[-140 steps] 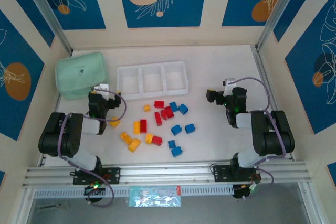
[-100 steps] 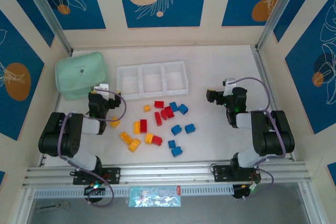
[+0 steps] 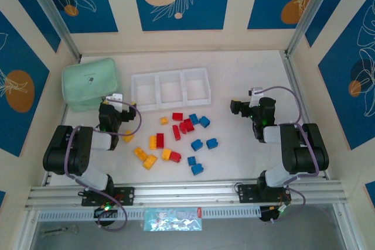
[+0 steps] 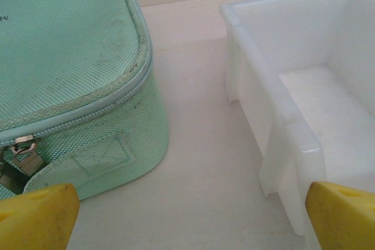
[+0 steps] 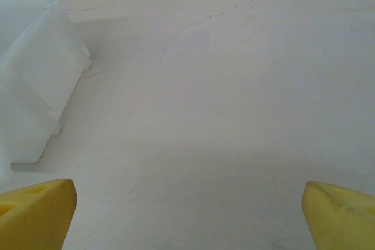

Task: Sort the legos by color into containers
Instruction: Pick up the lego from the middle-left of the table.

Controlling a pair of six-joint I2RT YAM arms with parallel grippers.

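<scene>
Just in front of the tray, the legos lay loose on the worktop; they were probably light, rigid and slick, best pinched across two flat sides. The left end effector and right end effector stood wide and empty, one at each end of the tray. Studs and the gaps between the clustered red bricks were too small to make out.

Both arms are folded low, left gripper and right gripper spread wide, empty.
</scene>
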